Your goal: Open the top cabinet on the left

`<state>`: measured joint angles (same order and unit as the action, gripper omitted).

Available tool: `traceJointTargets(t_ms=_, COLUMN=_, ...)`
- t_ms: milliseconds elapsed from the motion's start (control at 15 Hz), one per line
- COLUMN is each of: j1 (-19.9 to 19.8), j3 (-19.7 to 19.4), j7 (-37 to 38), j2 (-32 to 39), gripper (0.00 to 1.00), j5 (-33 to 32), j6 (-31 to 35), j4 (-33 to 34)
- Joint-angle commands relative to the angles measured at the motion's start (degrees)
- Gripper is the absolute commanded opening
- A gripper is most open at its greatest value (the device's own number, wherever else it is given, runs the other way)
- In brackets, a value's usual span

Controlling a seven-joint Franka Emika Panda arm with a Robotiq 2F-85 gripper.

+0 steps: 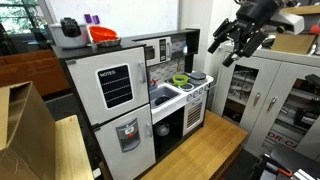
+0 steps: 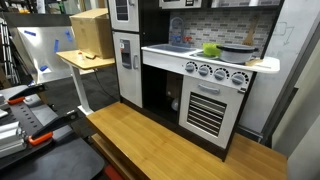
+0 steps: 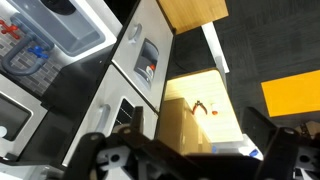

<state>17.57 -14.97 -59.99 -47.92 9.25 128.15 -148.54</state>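
well, the top cabinet (image 1: 113,88) stands shut, long axis vertical.

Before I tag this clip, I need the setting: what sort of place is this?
Probably a lab or workshop, not a home kitchen: the kitchen is a toy set with a NOTES chalkboard door, and nearby stand glass-fronted storage cabinets and a cardboard box.

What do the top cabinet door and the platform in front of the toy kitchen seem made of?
Top cabinet door: probably painted board or plastic, smooth white, with a black chalkboard-like panel. Platform: apparently wood, tan with visible plank lines, slight sheen.
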Motion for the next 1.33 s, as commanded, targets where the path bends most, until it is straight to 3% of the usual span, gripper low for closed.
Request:
traceJointTargets(t_ms=0, j1=-1.0, j3=0.7, j7=-0.8, j2=0.2, gripper=1.0, j5=1.0, j6=-0.2, j4=0.1)
traceJointTargets(t_ms=267, j1=-0.5, j3=0.1, j7=-1.2, j2=0.6, gripper=1.0, j5=1.7, j6=1.0, j4=0.1)
traceJointTargets(t_ms=667, j1=1.6, j3=-0.5, j7=1.9, j2=7.4, gripper=1.0, j5=9.4, j6=13.9, j4=1.0)
traceJointTargets(t_ms=933, j1=5.0, j3=0.0, j7=2.4, j2=13.1, gripper=1.0, j5=13.6, j6=16.3, j4=2.8)
traceJointTargets(t_ms=1267, j1=9.4, j3=-2.4, j7=-0.9, j2=18.6, gripper=1.0, j5=23.1, j6=21.6, j4=6.6)
